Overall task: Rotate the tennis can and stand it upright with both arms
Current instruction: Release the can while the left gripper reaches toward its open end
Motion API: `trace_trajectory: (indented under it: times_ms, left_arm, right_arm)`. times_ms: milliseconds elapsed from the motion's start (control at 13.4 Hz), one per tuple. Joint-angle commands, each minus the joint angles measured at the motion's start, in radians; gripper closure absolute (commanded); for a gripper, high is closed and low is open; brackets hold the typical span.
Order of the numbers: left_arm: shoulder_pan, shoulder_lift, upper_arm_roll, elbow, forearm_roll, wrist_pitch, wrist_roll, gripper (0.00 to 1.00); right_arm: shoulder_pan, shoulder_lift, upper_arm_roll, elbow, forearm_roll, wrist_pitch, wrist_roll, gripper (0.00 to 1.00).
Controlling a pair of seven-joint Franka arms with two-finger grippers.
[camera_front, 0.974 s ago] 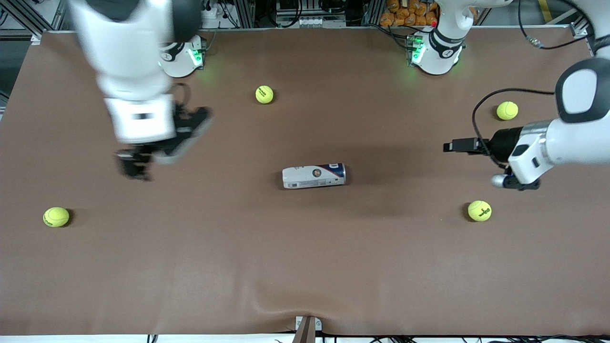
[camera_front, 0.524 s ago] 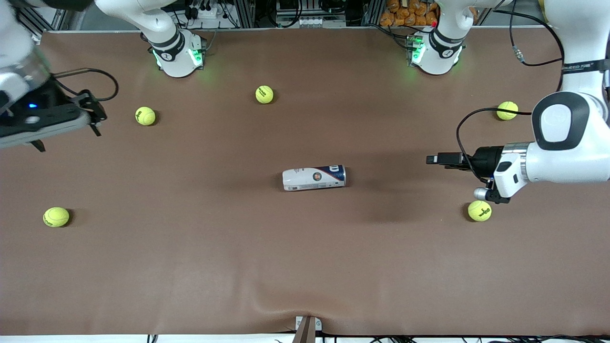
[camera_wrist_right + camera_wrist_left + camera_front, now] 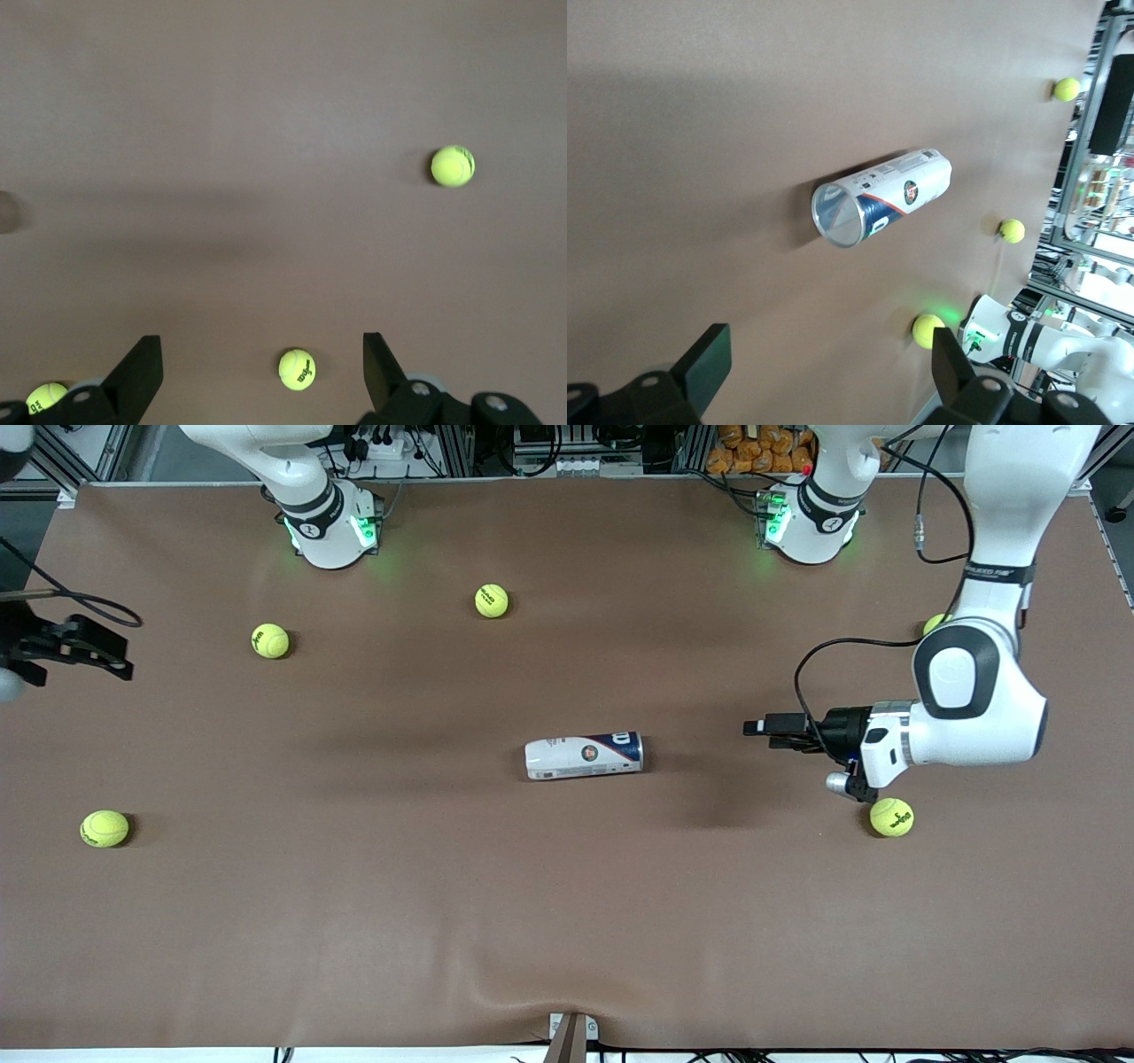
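The tennis can point(image 3: 585, 755) lies on its side at the middle of the table, white end toward the right arm's end and dark-blue end toward the left arm's end. My left gripper point(image 3: 757, 729) is open and empty, well above the table, apart from the can and pointing at its blue end. In the left wrist view the can point(image 3: 897, 191) shows its silvery rim point(image 3: 837, 215) ahead of my open left gripper point(image 3: 830, 372). My right gripper point(image 3: 106, 657) is over the table's edge at the right arm's end. The right wrist view shows it point(image 3: 260, 367) open and empty.
Tennis balls lie scattered: one point(image 3: 492, 600) near the bases, one point(image 3: 270, 640) beside it toward the right arm's end, one point(image 3: 104, 828) nearer the front camera, one point(image 3: 891, 817) under my left wrist, and one point(image 3: 932, 622) partly hidden by the left arm.
My right arm has swung from over the table out to its end's edge, uncovering a ball. My left gripper has moved steadily toward the can. The can has not moved.
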Motion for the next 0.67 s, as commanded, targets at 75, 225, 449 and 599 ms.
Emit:
trace_trajectory:
  times_ms: [75,225,449,599]
  left_arm:
    - [0.0,0.032,-0.04,-0.076,-0.166,0.074,0.157,0.0]
    - [-0.006,0.066,-0.066,-0.088,-0.225,0.108,0.206,0.0]
    - [-0.009,0.121,-0.101,-0.081,-0.32,0.128,0.245,0.0]
    - [-0.03,0.157,-0.116,-0.078,-0.386,0.14,0.271,0.0]
  right_arm:
    - [-0.023,-0.197,0.024,-0.277,0.032,0.141,0.042,0.0]
    - [-0.023,-0.216,0.026,-0.276,0.035,0.14,0.049,0.0]
    - [-0.02,-0.234,0.027,-0.26,0.036,0.131,0.05,0.0]
    - [-0.02,-0.236,0.029,-0.26,0.036,0.124,0.05,0.0]
